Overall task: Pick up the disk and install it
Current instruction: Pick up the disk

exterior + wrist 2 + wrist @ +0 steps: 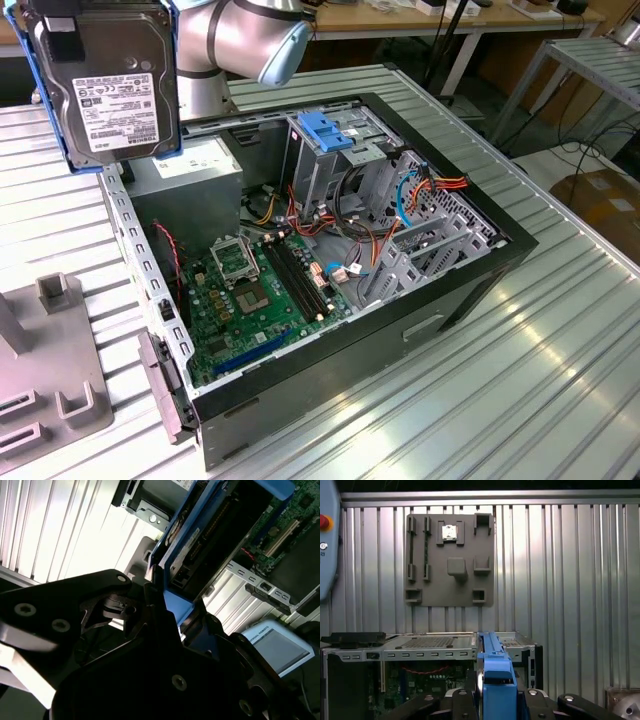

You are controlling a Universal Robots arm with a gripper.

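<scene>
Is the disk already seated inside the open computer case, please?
No, in the exterior view the disk is upright in the air, lifted clear of the computer case.

Open case: cables crowd drive cage; disk (held aloft) clear of case
</scene>
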